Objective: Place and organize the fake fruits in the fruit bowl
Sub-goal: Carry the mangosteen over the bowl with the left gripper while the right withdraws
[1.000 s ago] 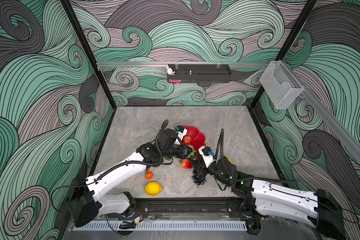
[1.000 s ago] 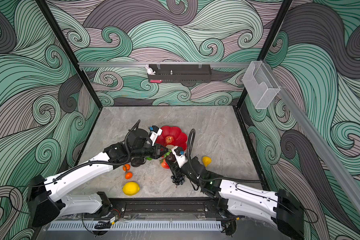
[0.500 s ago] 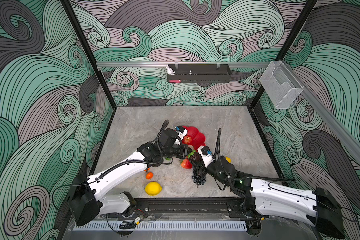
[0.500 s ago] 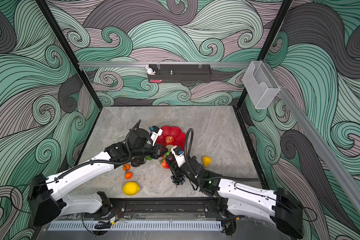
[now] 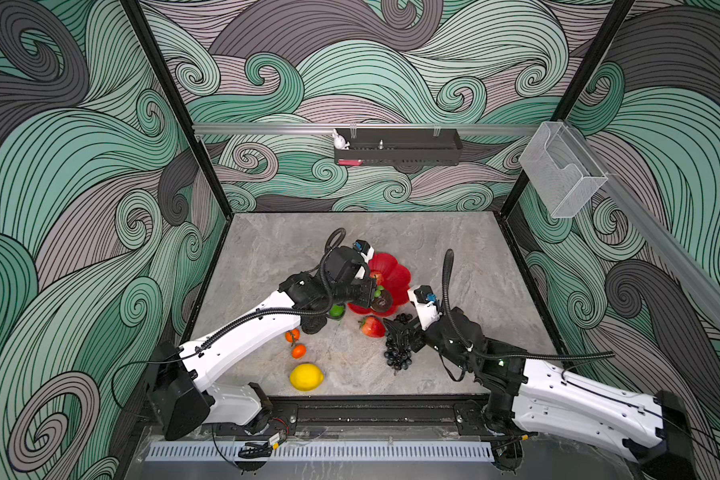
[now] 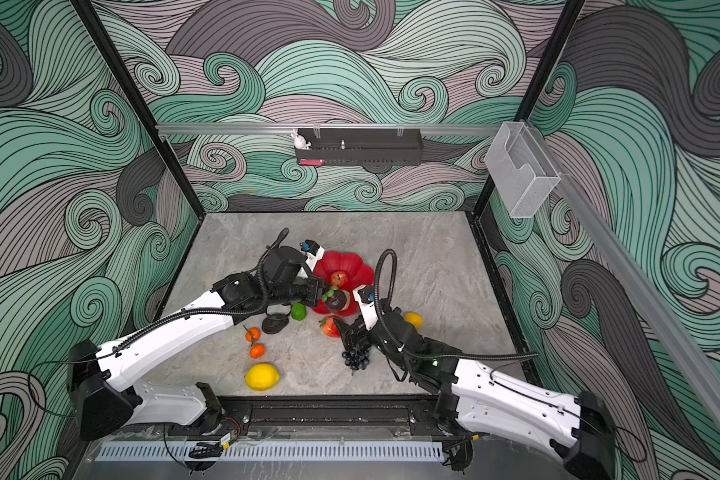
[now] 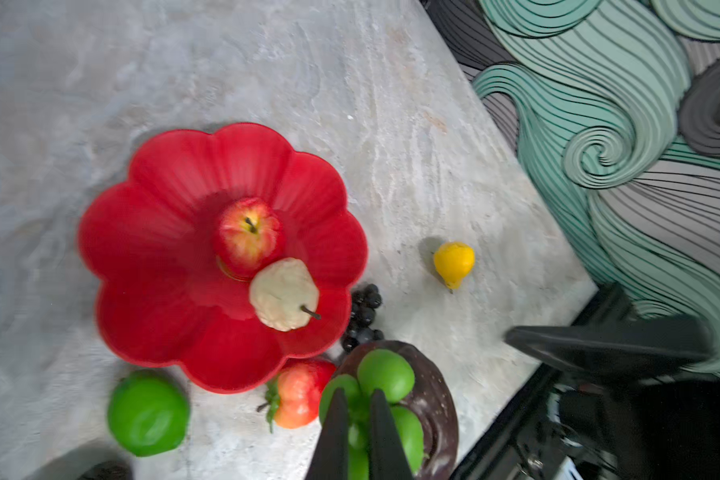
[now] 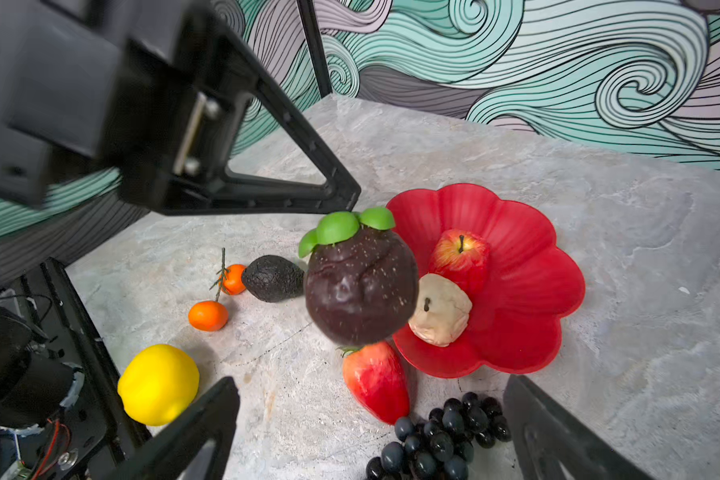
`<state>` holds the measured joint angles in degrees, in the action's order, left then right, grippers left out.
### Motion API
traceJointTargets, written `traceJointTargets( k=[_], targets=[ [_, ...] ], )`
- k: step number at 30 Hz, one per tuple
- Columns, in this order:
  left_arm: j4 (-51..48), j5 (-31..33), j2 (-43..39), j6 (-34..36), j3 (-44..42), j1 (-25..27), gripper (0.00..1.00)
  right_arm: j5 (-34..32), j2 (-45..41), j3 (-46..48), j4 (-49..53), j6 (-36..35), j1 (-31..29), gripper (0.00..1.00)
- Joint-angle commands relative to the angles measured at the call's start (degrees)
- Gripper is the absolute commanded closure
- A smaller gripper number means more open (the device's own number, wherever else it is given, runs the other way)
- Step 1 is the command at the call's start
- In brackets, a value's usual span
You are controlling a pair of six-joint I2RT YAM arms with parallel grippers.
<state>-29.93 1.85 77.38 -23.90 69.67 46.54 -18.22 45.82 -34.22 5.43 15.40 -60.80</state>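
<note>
My left gripper (image 7: 358, 399) is shut on the green leaf cap of a dark purple fruit (image 8: 360, 286), which hangs over the near rim of the red fruit bowl (image 7: 142, 249). A red apple (image 7: 248, 237) and a cream lumpy fruit (image 7: 283, 295) lie in the bowl. My right gripper (image 8: 371, 384) stands open above the table, with the strawberry (image 8: 377, 380) and the dark grape bunch (image 8: 437, 440) lying between its fingers. Nothing is held in it.
On the table left of the bowl lie a lime (image 5: 336, 310), an avocado (image 5: 312, 326), two oranges (image 5: 292, 335) and a lemon (image 5: 306, 377). A yellow pear (image 6: 413, 320) sits behind my right arm. A black tray (image 5: 398, 146) hangs on the back wall.
My right gripper's jaws have opened wide over the grape bunch, which stays on the table. The left arm has moved a little further over the bowl with the dark fruit.
</note>
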Motion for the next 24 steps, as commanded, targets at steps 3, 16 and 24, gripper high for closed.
traceJointTargets(
  k=[3, 16, 24],
  targets=[
    [-6.89, 15.85, 5.36, 4.93, 5.17, -1.73, 0.94, -4.34, -6.10, -2.53, 17.05, 5.23, 0.98, 0.00],
    [-9.42, 21.47, 22.94, 7.52, 16.62, -7.60, 0.94, -3.79, -12.38, -2.89, 24.68, 9.46, 1.36, 0.00],
    [-11.82, 19.95, 30.90, 7.73, 22.26, -8.22, 0.94, -4.13, -14.72, -3.73, 25.46, 8.62, 1.64, 0.00]
  ],
)
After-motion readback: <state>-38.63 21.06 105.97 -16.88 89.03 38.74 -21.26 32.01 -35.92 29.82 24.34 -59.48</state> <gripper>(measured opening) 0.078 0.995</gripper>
